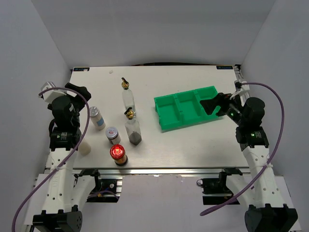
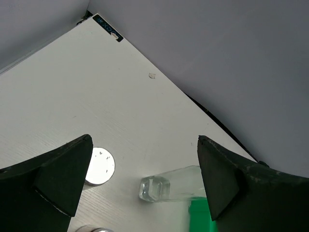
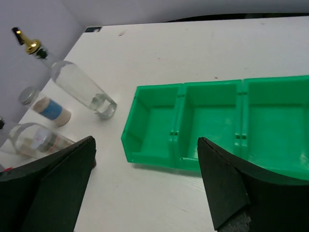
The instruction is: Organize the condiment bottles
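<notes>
Bare table (image 1: 149, 145) runs open between the green tray (image 1: 166, 98) and the condiment bottles (image 1: 133, 129). Those bottles crowd together on the left, gaps tight; front-right corner stands wide open.

The white rectangular desk (image 1: 193, 145) carries a green three-compartment plastic tray (image 1: 186, 123), set at an angle towards the right edge. The right gripper (image 1: 206, 105) hangs over the tray's right end.

The left half holds the bottles:
- a tall clear glass bottle with gold pourer (image 1: 128, 96), nearest the far edge
- a second gold-topped glass bottle with dark contents (image 1: 133, 130), nearer
- a silver-lidded shaker with blue label (image 1: 97, 119)
- a small jar with red-marked lid (image 1: 113, 135)
- a dark red-capped bottle (image 1: 119, 155), by the near edge
- a pale cream cylindrical container (image 1: 85, 147), at the left edge

The left gripper (image 1: 79, 92) sits at the left edge.
</notes>
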Controlling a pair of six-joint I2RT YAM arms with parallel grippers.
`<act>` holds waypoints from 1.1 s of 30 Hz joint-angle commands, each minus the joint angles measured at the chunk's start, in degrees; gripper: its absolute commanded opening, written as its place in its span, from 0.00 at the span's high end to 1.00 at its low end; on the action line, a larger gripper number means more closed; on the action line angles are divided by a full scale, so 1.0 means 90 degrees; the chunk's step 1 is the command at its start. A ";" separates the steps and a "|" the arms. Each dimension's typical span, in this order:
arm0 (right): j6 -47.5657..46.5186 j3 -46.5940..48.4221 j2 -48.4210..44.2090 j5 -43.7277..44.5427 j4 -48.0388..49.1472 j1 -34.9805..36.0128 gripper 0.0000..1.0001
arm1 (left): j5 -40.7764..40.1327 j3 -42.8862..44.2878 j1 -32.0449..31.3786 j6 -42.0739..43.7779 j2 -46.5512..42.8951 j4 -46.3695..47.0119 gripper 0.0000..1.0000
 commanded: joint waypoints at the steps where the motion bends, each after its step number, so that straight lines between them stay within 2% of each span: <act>1: -0.0052 -0.0064 0.0106 -0.1410 0.0804 -0.0017 0.11 | 0.0040 -0.0018 0.0017 -0.0035 -0.0174 -0.0272 0.02; 3: 0.0017 -0.0229 0.0154 -0.2023 0.1406 0.0002 0.11 | 0.0050 -0.0067 0.0007 -0.0035 -0.0194 -0.0311 0.02; 4: 0.0065 -0.0366 0.0232 -0.3110 0.1856 0.0041 0.10 | 0.0117 -0.0086 0.0007 -0.0035 -0.0194 -0.0311 0.02; 6: 0.0320 -0.0620 0.0359 -0.3938 0.2987 0.0557 0.11 | 0.0225 -0.0164 0.0007 -0.0035 -0.0184 -0.0282 0.02; 8: -0.0311 -0.0427 0.0516 -0.3583 0.2606 0.1297 0.11 | 0.0420 -0.0193 0.0007 -0.0006 -0.0145 -0.0292 0.02; 9: -0.1243 -0.0087 0.0593 -0.2661 0.2206 0.2258 0.11 | 0.0479 -0.0203 0.0007 0.0013 -0.0126 -0.0311 0.02; 11: -0.1846 0.0247 0.1003 -0.1991 0.1462 0.3423 0.11 | 0.0576 -0.0194 0.0017 0.0053 -0.0057 -0.0379 0.02; 17: -0.2521 0.1116 0.2448 -0.0769 0.1742 0.4902 0.11 | 0.0928 -0.0262 0.0007 -0.0025 -0.0086 -0.0302 0.02; 19: -0.2726 0.1311 0.2925 -0.0281 0.2064 0.5158 0.11 | 0.1026 -0.0282 0.0007 -0.0064 -0.0086 -0.0262 0.02; 24: -0.3303 0.1654 0.3728 0.0180 0.2758 0.5842 0.11 | 0.1192 -0.0243 0.0007 -0.0045 -0.0116 -0.0370 0.02; 29: -0.2933 0.1928 0.4451 0.0648 0.3519 0.5950 0.11 | 0.1319 -0.0233 0.0007 -0.0006 -0.0223 -0.0457 0.02; 30: -0.2816 0.1899 0.4587 0.0707 0.3936 0.5959 0.11 | 0.1368 -0.0233 0.0007 0.0013 -0.0252 -0.0467 0.02; 33: -0.2659 0.1791 0.4783 0.0571 0.4631 0.5999 0.13 | 0.1427 -0.0194 0.0007 0.0150 -0.0272 -0.0604 0.02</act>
